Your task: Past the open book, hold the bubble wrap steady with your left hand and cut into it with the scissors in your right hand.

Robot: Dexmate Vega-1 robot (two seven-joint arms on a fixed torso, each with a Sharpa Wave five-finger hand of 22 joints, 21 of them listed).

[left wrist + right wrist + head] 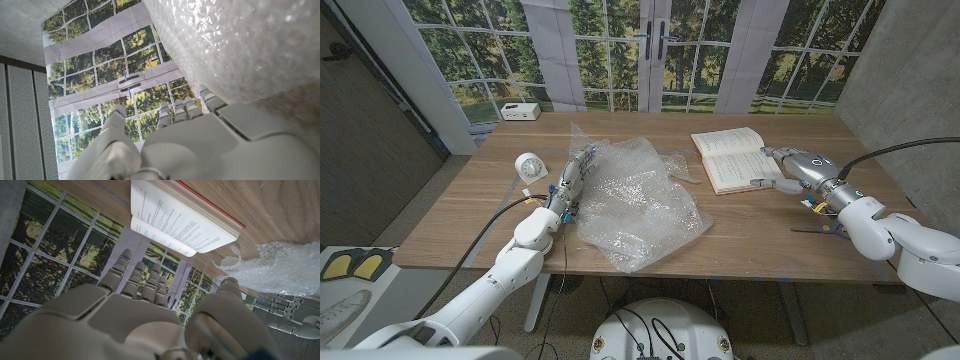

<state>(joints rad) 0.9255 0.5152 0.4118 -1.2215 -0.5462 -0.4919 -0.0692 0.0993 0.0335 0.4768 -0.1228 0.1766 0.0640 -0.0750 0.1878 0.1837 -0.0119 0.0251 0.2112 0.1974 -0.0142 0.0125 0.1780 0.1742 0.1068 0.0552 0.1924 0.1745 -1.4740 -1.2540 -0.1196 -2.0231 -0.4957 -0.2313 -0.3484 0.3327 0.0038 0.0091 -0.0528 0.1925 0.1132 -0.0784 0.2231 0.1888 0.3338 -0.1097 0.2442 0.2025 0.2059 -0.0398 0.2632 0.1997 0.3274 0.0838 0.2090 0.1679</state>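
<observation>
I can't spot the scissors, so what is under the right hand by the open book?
The right hand hovers open at the open book, over the page edge and bare table. No scissors show in its grasp. Whatever lies directly beneath the palm is covered.

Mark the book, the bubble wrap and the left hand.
book (737, 158), head view, on the open pages.
bubble wrap (635, 205), head view, middle of the sheet.
left hand (572, 172), head view, back of the hand at the wrap's edge.
</observation>
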